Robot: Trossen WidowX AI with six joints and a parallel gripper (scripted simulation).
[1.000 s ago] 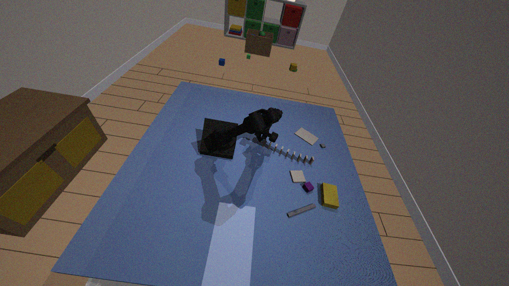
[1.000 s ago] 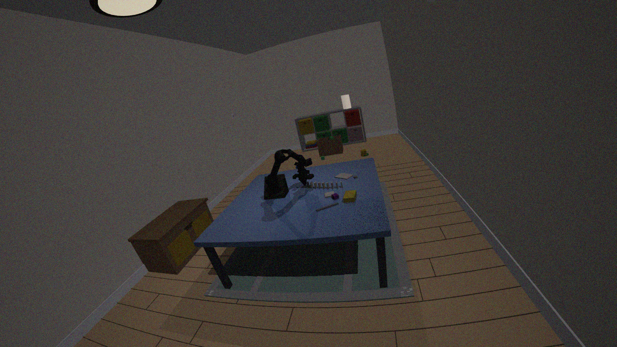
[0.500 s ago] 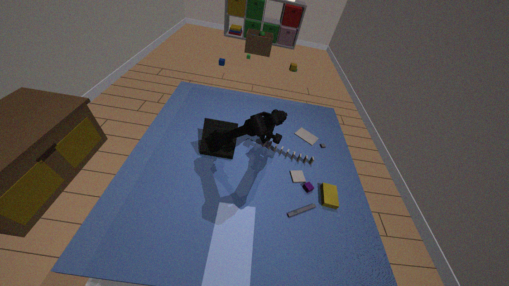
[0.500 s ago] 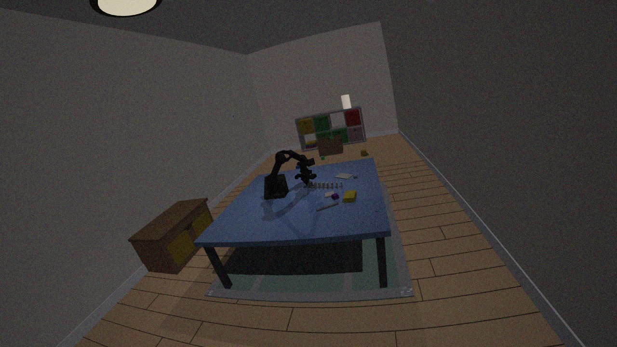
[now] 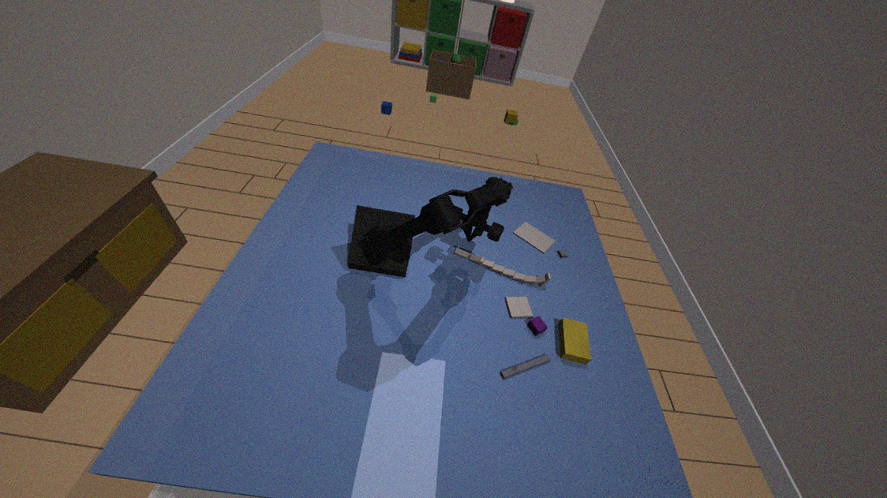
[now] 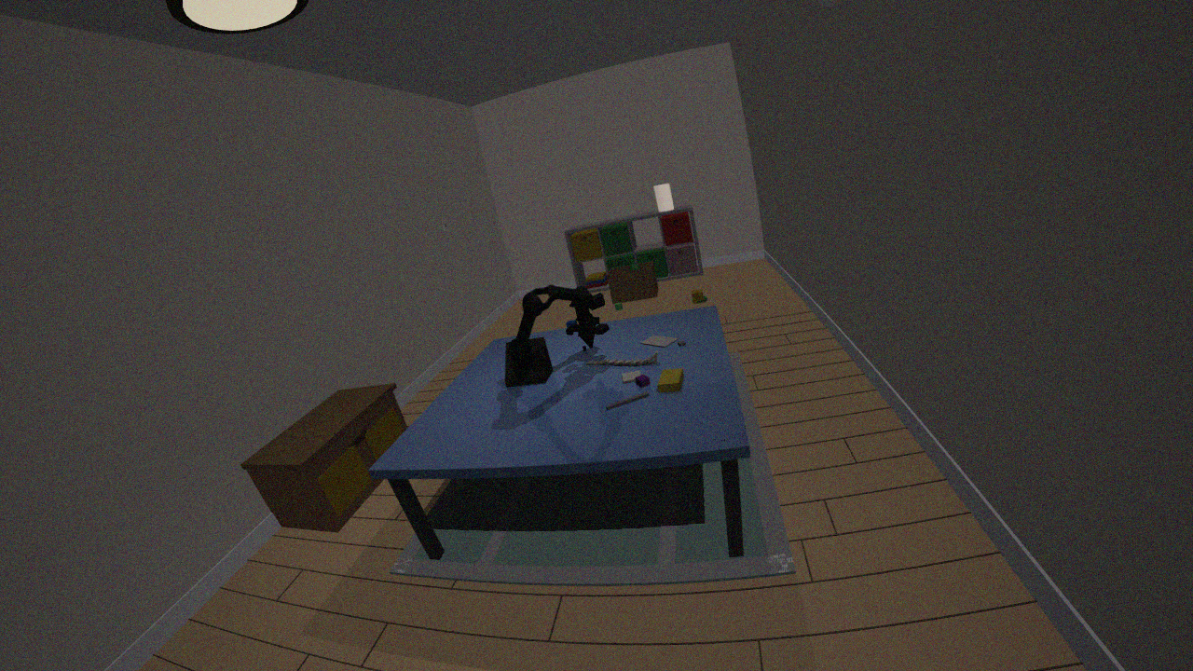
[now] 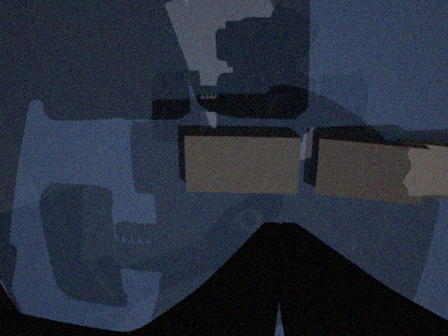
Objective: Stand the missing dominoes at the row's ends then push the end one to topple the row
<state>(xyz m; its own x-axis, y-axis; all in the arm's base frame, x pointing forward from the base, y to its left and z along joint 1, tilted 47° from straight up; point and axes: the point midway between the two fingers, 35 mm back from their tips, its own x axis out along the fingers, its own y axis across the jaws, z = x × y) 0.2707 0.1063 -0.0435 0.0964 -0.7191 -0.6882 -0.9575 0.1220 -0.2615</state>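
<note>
The row of beige dominoes [image 5: 502, 269] [image 6: 621, 360] lies toppled on the blue table [image 5: 245, 373] [image 6: 533, 433], each piece but the upright one at the far right end leaning flat onto the one beside it. In the wrist view two fallen dominoes [image 7: 239, 164] [image 7: 364, 171] lie face up, end to end. My gripper [image 5: 466, 235] [image 6: 588, 342] [image 7: 278, 239] is shut with nothing between its fingers. It hovers just above the row's end nearest the arm's base [image 5: 380, 240].
A flat beige card [image 5: 533, 236] and a small grey cube [image 5: 562, 253] lie behind the row. A beige tile [image 5: 518, 306], a purple cube [image 5: 536, 324], a yellow block [image 5: 575, 340] and a grey bar [image 5: 524, 365] lie in front of it.
</note>
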